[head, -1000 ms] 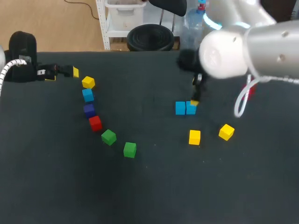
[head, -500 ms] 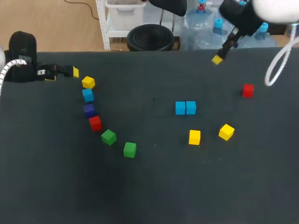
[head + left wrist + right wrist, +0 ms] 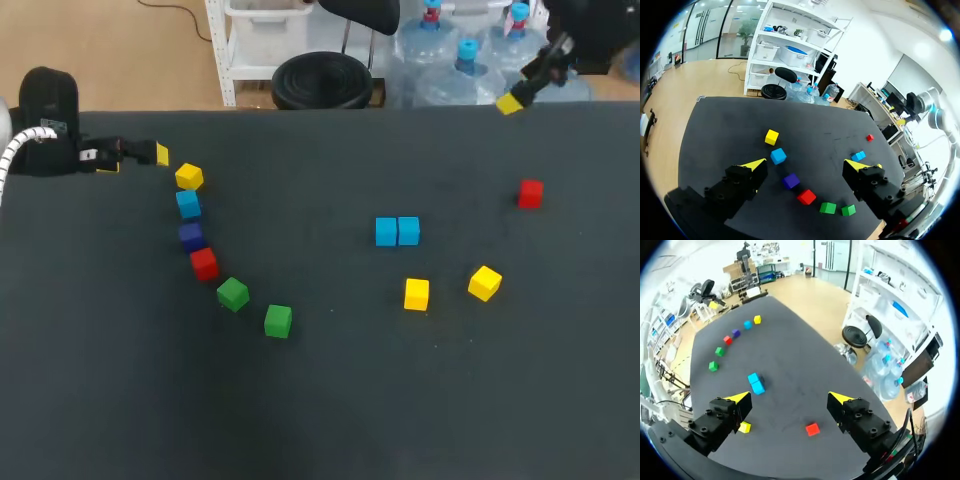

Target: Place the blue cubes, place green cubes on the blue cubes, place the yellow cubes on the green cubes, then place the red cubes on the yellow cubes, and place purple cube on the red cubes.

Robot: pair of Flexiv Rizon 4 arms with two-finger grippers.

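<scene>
Nearest to me lie the two green cubes (image 3: 278, 321), on the left half of the table (image 3: 320, 430). A little further, on the right, are two yellow cubes (image 3: 417, 294), and behind them the blue pair (image 3: 386, 232), touching side by side, with nothing on top yet. I judge the greens go there next. The cubes look small, light and stiff with smooth faces; I would take one from above on two opposite flat sides, at the middle, so it does not turn. Far left, my left gripper (image 3: 809, 167) hangs with fingers wide apart, empty. Far right, my right gripper (image 3: 790, 398) is also spread and holds nothing.
</scene>
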